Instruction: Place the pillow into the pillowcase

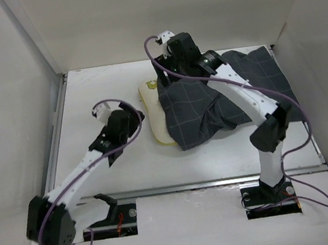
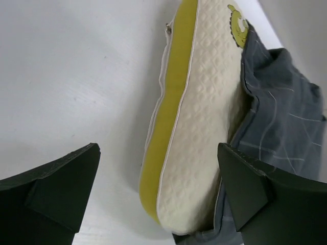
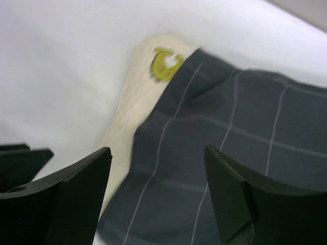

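Observation:
The cream pillow (image 1: 152,109) lies mid-table, most of it inside the dark grid-lined pillowcase (image 1: 221,97). Only its left edge sticks out, showing the yellow side band (image 2: 173,92) and the small yellow emblem (image 2: 238,25). My left gripper (image 2: 158,148) is open just off the pillow's (image 2: 204,117) bare near end, nothing between its fingers. In the overhead view the left gripper (image 1: 136,117) sits to the left of the pillow. My right gripper (image 3: 157,150) hovers open over the pillowcase (image 3: 230,132) near its mouth hem and the emblem (image 3: 166,62), holding nothing.
White enclosure walls (image 1: 30,67) close in the table on the left, back and right. A metal rail (image 1: 196,185) runs along the table's near edge in front of the arm bases. Purple cables (image 1: 298,111) loop off both arms.

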Available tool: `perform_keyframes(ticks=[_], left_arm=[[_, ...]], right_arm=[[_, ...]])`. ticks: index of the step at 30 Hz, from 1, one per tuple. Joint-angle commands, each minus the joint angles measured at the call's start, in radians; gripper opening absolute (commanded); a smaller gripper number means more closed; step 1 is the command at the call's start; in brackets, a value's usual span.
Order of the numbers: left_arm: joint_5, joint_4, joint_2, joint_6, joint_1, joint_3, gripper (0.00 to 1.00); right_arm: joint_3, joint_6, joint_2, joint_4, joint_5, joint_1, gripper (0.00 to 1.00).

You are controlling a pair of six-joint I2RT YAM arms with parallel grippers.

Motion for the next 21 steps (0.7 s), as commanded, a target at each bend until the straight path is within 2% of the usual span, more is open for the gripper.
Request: perform_keyframes(ticks=[1,2,4,5,7,9,13,16,17,18,19,20,21], left_arm=[[0.177,0.066,0.201,0.121,0.086,0.177,1.00],[0.222,0.066,0.337,0.171,0.131,0.281,1.00],[0.332,0.066,0.471,0.212,0.170,0.395,1.00],[0.366,0.053,0.592,0.233,0.184,0.451,1.00],[0.418,0.043,0.691,0.279,0.204,0.593,1.00],[0.462,0.043,0.811,0.288,0.230,0.694,1.00],[0.532,0.043,0.967,0.311,0.265,0.798,1.00],[0.566,0.043,1.077,0.331,0.265,0.878,1.00],[0.575,0.043,1.102,0.331,0.265,0.897,1.00],[0.624,0.059,1.123,0.340,0.265,0.909,0.92],[0.652,0.074,1.162,0.350,0.265,0.932,0.82],[0.681,0.107,1.174,0.350,0.265,0.941,0.64],[0.708,0.121,1.186,0.359,0.265,0.950,0.46]], right_arm=[[0.183,0.019,0.168,-0.078,0.121,-0.059,0.79],[0.226,0.019,0.211,-0.089,0.137,-0.068,0.80],[0.350,0.009,0.294,-0.101,0.163,-0.092,0.80],[0.387,-0.006,0.374,-0.101,0.175,-0.092,0.81],[0.500,-0.017,0.449,-0.101,0.189,-0.117,0.83],[0.532,-0.017,0.526,-0.070,0.168,-0.132,0.83],[0.489,-0.056,0.571,0.003,0.057,-0.155,0.83],[0.461,-0.066,0.620,0.026,0.045,-0.155,0.75],[0.470,-0.066,0.633,0.026,0.058,-0.155,0.68],[0.470,-0.066,0.655,0.026,0.058,-0.155,0.37],[0.487,-0.066,0.655,0.026,0.058,-0.155,0.16],[0.487,-0.066,0.655,0.043,0.048,-0.155,0.05],[0.500,-0.066,0.655,0.064,0.001,-0.155,0.00]])
